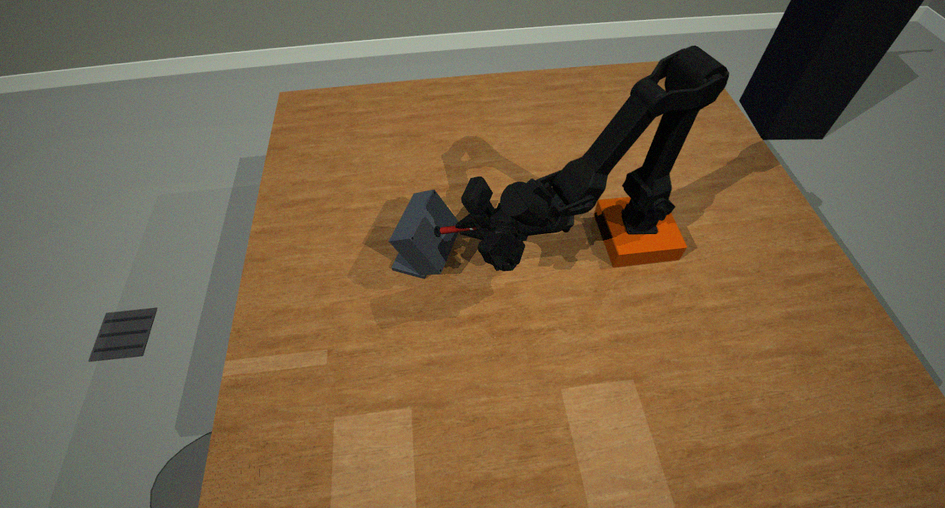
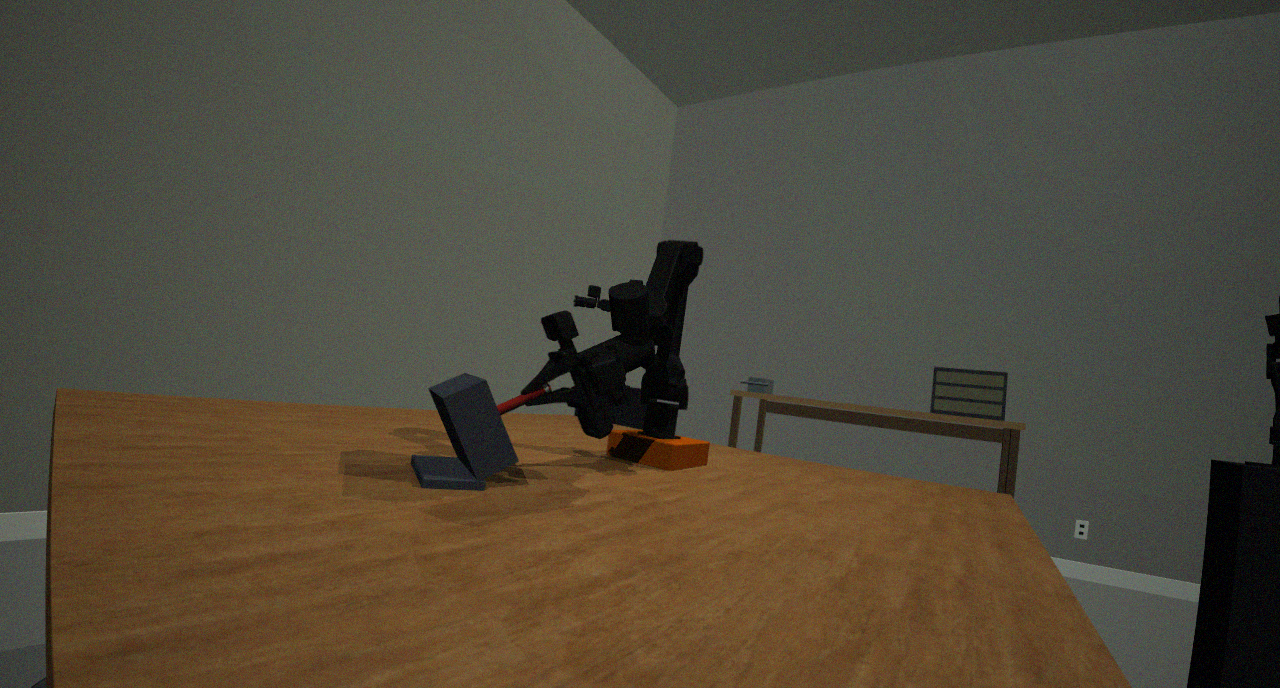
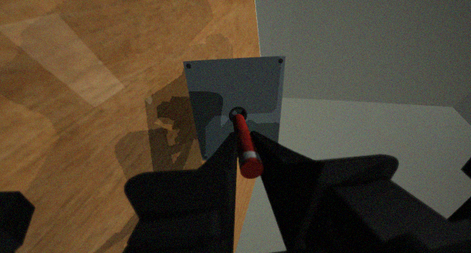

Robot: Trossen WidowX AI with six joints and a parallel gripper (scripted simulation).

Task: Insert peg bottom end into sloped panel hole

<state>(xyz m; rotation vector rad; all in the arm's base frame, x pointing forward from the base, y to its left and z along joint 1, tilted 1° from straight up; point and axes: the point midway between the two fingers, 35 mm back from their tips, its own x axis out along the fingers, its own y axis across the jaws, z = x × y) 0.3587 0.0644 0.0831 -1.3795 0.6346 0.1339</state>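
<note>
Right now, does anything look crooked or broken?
Nothing stands out. The claw grips the red peg, whose tip meets the hole in the grey sloped panel, lined up with it. The panel sits flat on the table.

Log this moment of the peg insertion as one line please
phase: insertion | gripper: shut on red peg | peg tip: in the hole of grey sloped panel | depth: cannot tell | release: not yet done
</note>
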